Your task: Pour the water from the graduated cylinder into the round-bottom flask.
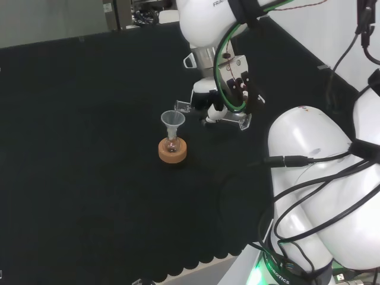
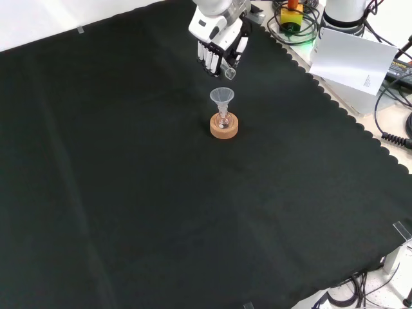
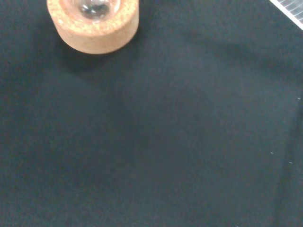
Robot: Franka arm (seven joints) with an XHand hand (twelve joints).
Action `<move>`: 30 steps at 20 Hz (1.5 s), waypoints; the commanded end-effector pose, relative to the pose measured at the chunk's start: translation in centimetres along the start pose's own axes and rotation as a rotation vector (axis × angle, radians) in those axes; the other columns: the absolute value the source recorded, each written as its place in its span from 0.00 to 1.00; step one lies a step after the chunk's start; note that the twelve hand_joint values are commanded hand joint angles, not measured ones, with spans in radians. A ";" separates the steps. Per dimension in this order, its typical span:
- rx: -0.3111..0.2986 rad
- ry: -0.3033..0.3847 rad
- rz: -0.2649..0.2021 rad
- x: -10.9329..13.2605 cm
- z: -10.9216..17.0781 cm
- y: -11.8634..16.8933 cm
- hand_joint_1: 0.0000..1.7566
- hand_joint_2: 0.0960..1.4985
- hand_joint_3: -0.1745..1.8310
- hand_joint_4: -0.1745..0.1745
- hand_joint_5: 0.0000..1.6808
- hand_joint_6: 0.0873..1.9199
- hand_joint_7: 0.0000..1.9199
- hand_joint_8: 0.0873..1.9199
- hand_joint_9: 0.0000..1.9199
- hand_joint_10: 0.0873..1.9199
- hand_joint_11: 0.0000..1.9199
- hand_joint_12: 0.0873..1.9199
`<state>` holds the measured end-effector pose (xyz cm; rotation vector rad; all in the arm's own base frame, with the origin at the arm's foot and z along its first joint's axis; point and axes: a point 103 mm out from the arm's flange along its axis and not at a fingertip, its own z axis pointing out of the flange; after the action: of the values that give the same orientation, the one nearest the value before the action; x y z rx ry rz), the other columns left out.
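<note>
- Black cloth [image 2: 129, 193] all over the bench, scalloped edge along the near side in the head view
- Small round-bottom flask [image 1: 172, 144] sitting upright in a cork ring [image 1: 173, 151], roughly mid-cloth in the head view, upper middle of the cloth in the front view
- Clear funnel [image 2: 222, 98] stuck in the flask's neck, wide mouth up
- Up close from the wrist camera: cork ring again [image 3: 93, 26] with the flask's glass bulb [image 3: 93, 7] nested in the middle, bare cloth all around
- Can't tell whether anything's in the flask, way too small and clear
- Hand [image 2: 215, 45] hanging above the cloth, just beyond the funnel in the front view, just right of it in the head view
- Fingers [image 2: 207, 59] curled round a clear tube, pretty sure that's the graduated cylinder [image 2: 230, 69]
- Cylinder tipped over, open end poking out toward the funnel and sitting a bit above its rim, not touching it
- In the head view, cylinder's clear flat foot [image 1: 242, 122] sticking out on the far side of the hand from the funnel
- No stream of water visible, and can't make out a water level in the cylinder either
- White sheet of paper [image 2: 351, 61] lying off the cloth at the front view's upper right, next to a tangle of cables [image 2: 393, 122]
</note>
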<state>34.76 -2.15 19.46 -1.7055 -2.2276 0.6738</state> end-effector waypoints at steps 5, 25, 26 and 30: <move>0.088 -0.089 0.071 -0.6 -0.8 0.0 0.77 0.76 0.07 0.45 0.58 0.43 0.47 0.60 0.61 0.21 0.53 0.44; 0.114 -0.197 0.133 -0.4 -1.3 0.3 0.77 0.76 0.08 0.47 0.57 0.44 0.46 0.60 0.61 0.21 0.53 0.43; 0.118 -0.199 0.136 -0.4 -1.3 0.3 0.77 0.77 0.08 0.47 0.57 0.44 0.46 0.61 0.61 0.21 0.53 0.43; 0.131 -0.219 0.153 -0.3 -1.2 0.5 0.77 0.77 0.08 0.47 0.57 0.44 0.46 0.61 0.61 0.21 0.53 0.43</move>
<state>35.69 -2.05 20.36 -1.8003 -2.1693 1.0218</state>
